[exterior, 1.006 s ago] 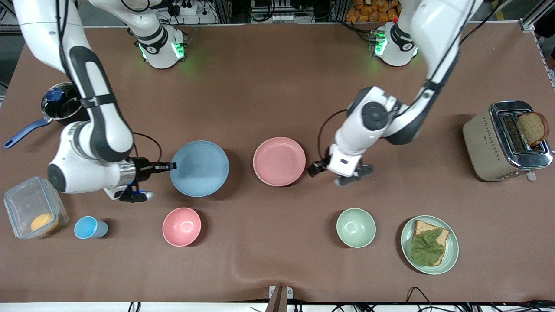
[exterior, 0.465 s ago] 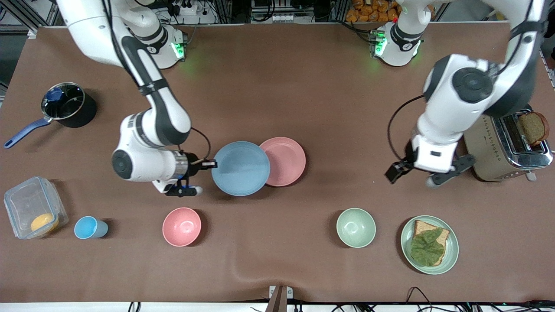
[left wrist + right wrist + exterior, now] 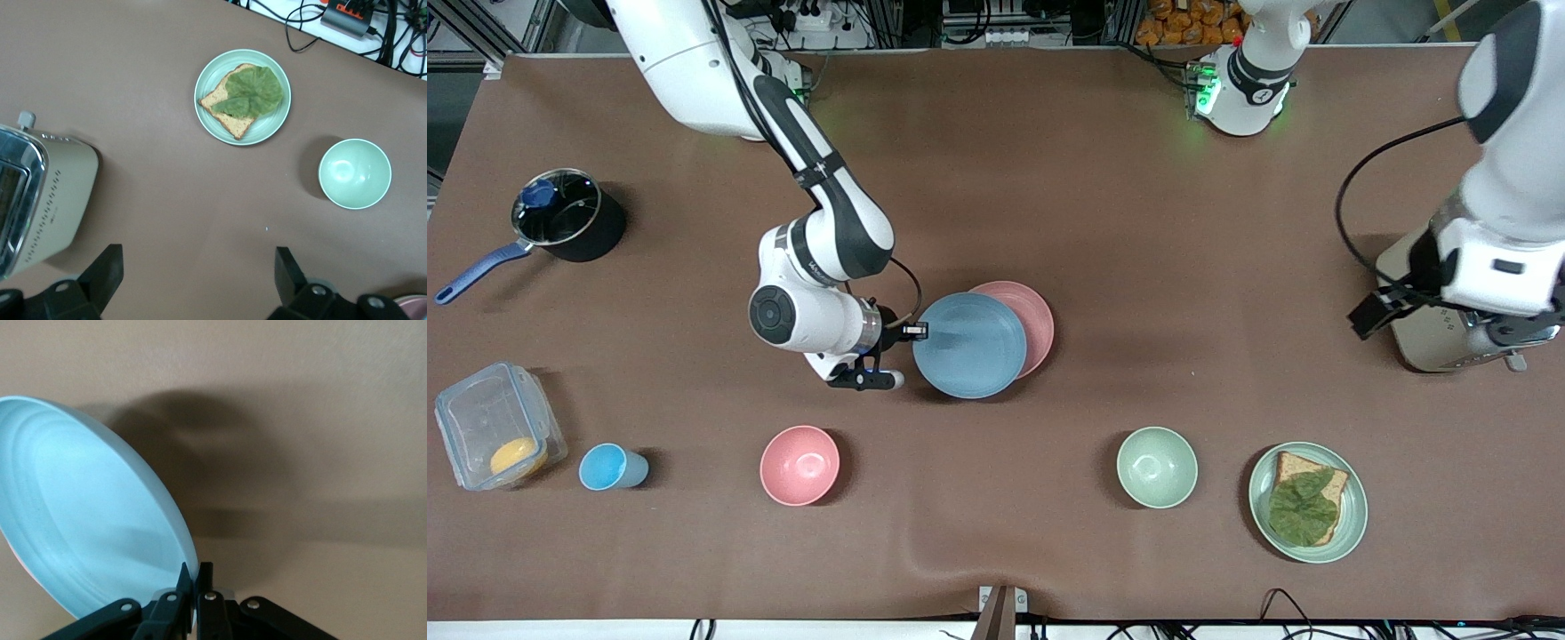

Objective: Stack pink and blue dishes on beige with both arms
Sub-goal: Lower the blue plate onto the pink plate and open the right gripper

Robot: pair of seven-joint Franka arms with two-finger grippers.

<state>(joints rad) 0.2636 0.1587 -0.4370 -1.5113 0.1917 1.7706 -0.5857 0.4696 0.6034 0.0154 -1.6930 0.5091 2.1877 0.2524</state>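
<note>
We are looking first at the row nearest the front camera: one blue cup [image 3: 612, 468], one pink bowl [image 3: 799, 465], one green bowl [image 3: 1157, 467] and one green plate [image 3: 1307, 502] carrying bread. Farther up, our right gripper [image 3: 914, 332] is pinching the rim of the one blue plate [image 3: 969, 345], fingers closed tight on it, and the plate is overlapping the one pink plate [image 3: 1030, 320]. We are seeing no beige plate anywhere. Our left gripper [image 3: 1374, 311] is wide open and empty by the toaster [image 3: 1436, 342], still moving up. We are judging that a thin rim pinch could let the blue plate tilt or slip, or it could land off-centre and nudge the pink one.
</note>
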